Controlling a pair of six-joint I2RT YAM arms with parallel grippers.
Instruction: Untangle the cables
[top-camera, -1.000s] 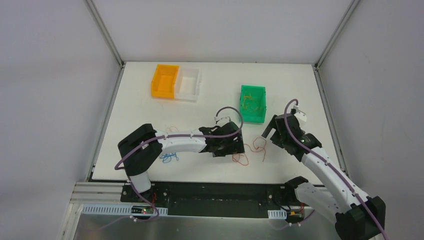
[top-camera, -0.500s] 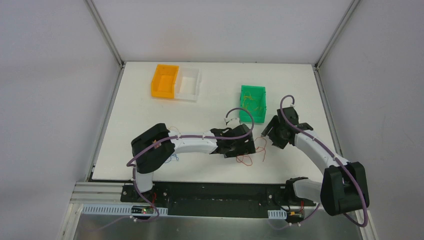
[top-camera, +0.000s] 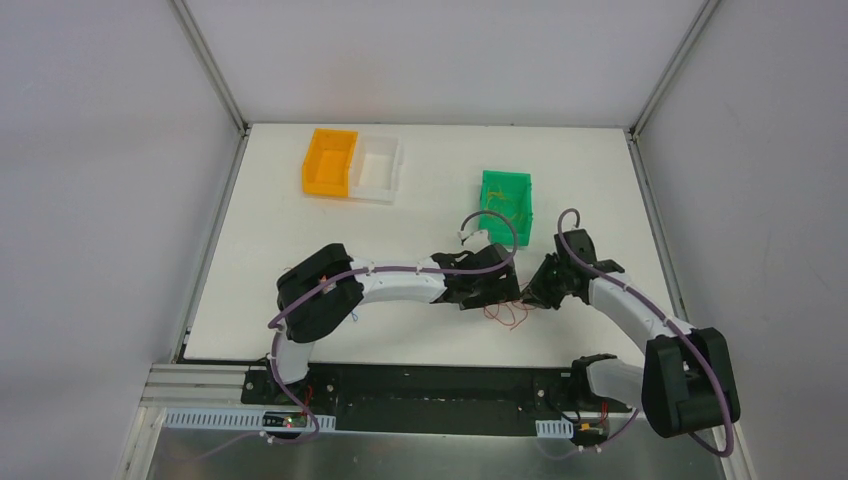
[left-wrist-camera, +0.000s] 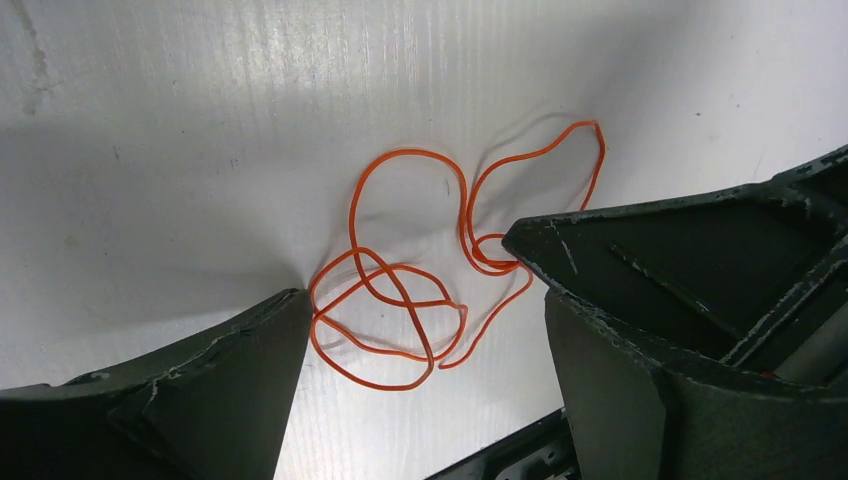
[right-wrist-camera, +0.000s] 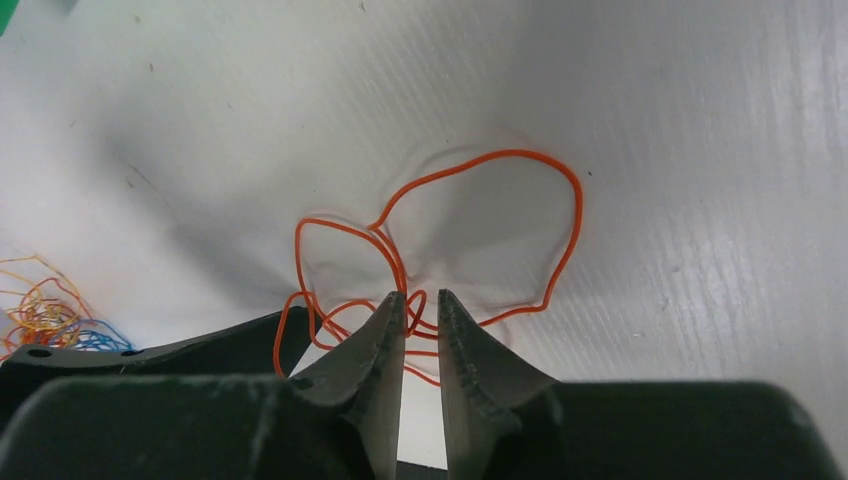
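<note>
One orange-red cable (top-camera: 507, 313) lies in loose crossing loops on the white table near its front edge, between both grippers. My left gripper (left-wrist-camera: 402, 265) is open and set down wide around the loops (left-wrist-camera: 405, 151), a finger on each side. From the right, my right gripper (right-wrist-camera: 420, 295) has its jaws drawn almost together, a narrow gap still showing, with a small loop of the same cable (right-wrist-camera: 520, 153) between the tips. More cables, yellow, orange and blue (right-wrist-camera: 40, 315), lie in a heap at the left edge of the right wrist view.
A green bin (top-camera: 505, 177) holding yellow cables stands just behind the grippers. An orange bin (top-camera: 330, 160) and a white bin (top-camera: 378, 165) sit side by side at the back left. The table's dark front rail (top-camera: 420, 385) runs close below the cable.
Both arms have moved in on the orange-red cable, the left one sliding right. The right gripper's jaws have gone from wide open to nearly together around a loop.
</note>
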